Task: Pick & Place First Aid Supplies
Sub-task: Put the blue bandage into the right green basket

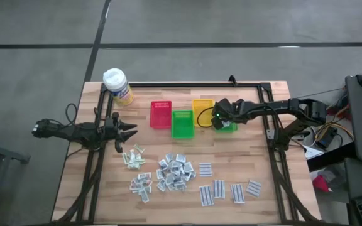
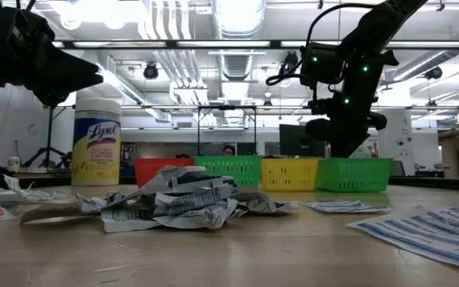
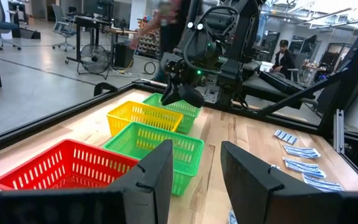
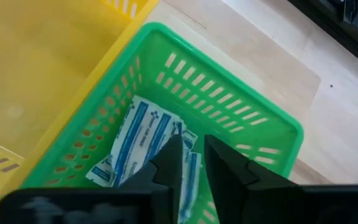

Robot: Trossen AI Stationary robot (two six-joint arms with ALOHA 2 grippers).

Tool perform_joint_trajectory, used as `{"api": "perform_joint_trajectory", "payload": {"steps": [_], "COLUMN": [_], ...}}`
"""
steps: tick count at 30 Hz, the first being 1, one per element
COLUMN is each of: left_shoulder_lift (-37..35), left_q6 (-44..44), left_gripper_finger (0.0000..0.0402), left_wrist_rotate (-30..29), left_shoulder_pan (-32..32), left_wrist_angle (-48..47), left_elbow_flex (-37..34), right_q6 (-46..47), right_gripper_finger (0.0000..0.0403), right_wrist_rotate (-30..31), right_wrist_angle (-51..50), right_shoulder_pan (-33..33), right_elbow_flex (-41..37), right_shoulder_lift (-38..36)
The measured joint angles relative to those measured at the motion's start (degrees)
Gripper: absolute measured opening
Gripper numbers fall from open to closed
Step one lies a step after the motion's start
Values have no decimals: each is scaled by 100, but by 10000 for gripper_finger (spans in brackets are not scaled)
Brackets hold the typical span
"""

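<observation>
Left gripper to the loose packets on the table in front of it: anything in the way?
Nothing visible. The left gripper hangs open beside the small pale greenish-white sachets, with only bare wooden table between them; the yellow bottle with white cap and red plastic bin stand off to the far side.

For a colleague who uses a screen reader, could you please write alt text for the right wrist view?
The right gripper hangs with its fingers slightly apart over a green bin that holds blue-striped white packets. A yellow bin touches the green one on one side, and bare wooden table shows beyond them.
</observation>
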Motion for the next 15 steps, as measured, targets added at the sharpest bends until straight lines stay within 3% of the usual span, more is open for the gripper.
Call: {"api": "perform_joint_trajectory", "payload": {"steps": [8, 15], "left_shoulder_lift": [0, 1], "left_q6": [0, -5], "left_gripper_finger": [131, 131], "left_wrist_rotate": [-2, -1], "left_shoulder_pan": [-2, -1], "left_wrist_angle": [0, 0], "left_elbow_flex": [0, 0], "right_q6": [-290, -355], "right_gripper_finger": [111, 113], "right_wrist_rotate": [18, 9], "right_wrist_angle": [4, -6], "right_shoulder_pan": [-2, 0], "right_elbow_flex": [0, 235], "right_shoulder_lift": [0, -17]}}
